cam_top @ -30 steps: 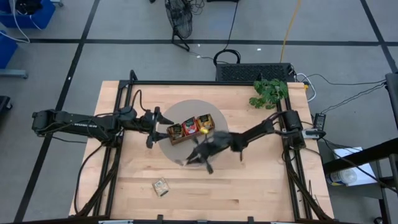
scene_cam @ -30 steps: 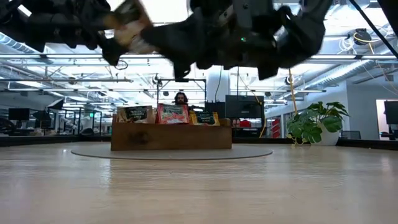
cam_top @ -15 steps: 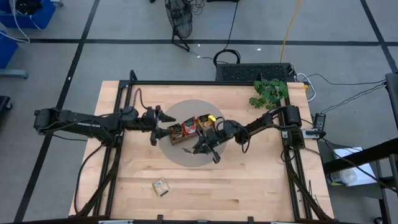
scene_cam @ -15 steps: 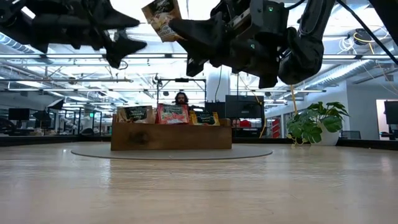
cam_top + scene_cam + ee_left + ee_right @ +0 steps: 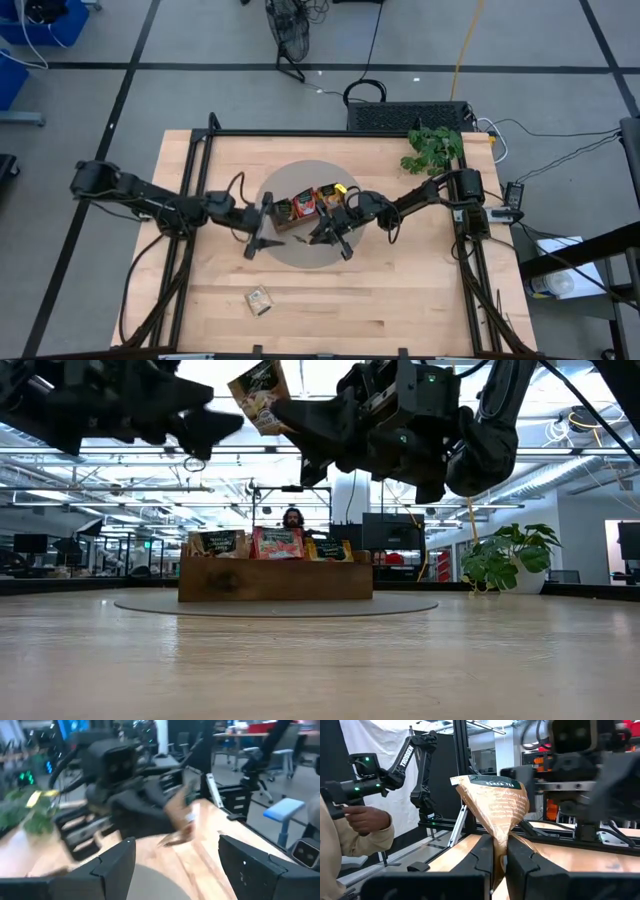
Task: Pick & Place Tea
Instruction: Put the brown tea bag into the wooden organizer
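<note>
On the left, the left claw [image 5: 257, 232] hangs above the tabletop [image 5: 400, 290], over the left edge of the round grey mat [image 5: 300, 255]; its two fingers [image 5: 112, 865] stand apart with nothing between them. Nearer the front edge, well apart from both arms, one loose beige tea sachet [image 5: 260, 300] lies flat on the wood.

On the mat stands the long brown wooden tray [image 5: 275, 580]. Sachets stand upright in its three compartments: dark-printed ones [image 5: 215, 543] at the left end, red ones [image 5: 279, 542] in the middle, and yellow-and-dark ones [image 5: 328, 549] at the right end.

Just right of the left claw, the right claw [image 5: 499, 854] is clamped on the lower edge of a brown tea sachet [image 5: 494, 802], held upright in the air over the near part of the mat, in front of the tray. In the low view, the same sachet [image 5: 258, 395] shows high above the tray, between the two arms.

At the far right corner of the tabletop sits a green potted plant [image 5: 433, 148]. Beyond the tabletop, a person's hand [image 5: 367, 820] and pale sleeve [image 5: 350, 842] show in the right wrist view.
</note>
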Tool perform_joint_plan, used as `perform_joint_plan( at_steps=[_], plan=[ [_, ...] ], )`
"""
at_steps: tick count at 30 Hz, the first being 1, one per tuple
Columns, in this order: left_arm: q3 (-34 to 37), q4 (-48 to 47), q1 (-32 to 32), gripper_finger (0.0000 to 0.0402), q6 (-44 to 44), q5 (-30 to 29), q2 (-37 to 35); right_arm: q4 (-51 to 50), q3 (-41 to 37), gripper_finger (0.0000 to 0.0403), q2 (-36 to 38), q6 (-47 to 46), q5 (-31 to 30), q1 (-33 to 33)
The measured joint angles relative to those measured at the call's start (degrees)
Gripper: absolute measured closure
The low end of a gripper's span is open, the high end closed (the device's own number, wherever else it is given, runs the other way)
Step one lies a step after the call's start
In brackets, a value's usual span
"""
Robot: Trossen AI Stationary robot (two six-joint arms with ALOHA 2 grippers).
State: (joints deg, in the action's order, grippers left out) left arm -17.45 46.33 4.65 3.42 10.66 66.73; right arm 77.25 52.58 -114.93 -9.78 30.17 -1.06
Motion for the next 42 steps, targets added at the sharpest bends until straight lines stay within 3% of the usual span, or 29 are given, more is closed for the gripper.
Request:
perform_joint_plan(
  at_steps=[5, 11, 18, 26, 33, 42],
  plan=[
    [-0.6, 4.8, 3.3, 0.0121, 3.6, -0.5, 1.4, -0.2, 0.0, 0.039, 0.0, 0.0, -0.1, -0.1],
    [-6.6, 1.9, 4.1, 0.0121, 0.5, -5.7, 6.1, 0.0, 0.1, 0.0389, 0.0, 0.3, -0.4, -0.1],
    [-12.8, -3.7, 4.1, 0.0121, 4.5, -2.7, 12.0, -0.5, 0.1, 0.039, 0.0, 0.1, -0.4, -0.1],
    [-13.0, -6.3, 4.1, 0.0121, 6.6, -2.7, 10.2, -1.2, 0.1, 0.039, 0.0, 0.0, -0.1, -0.1],
    [-12.9, -15.7, 4.1, 0.0121, 6.4, -3.4, 4.0, -1.2, 0.1, 0.039, 0.0, 0.0, -0.1, -0.1],
    [-12.9, -15.3, 4.1, 0.0132, 6.7, -3.7, 4.4, -1.0, 0.1, 0.039, 0.0, 0.0, -0.1, -0.1]
  ],
)
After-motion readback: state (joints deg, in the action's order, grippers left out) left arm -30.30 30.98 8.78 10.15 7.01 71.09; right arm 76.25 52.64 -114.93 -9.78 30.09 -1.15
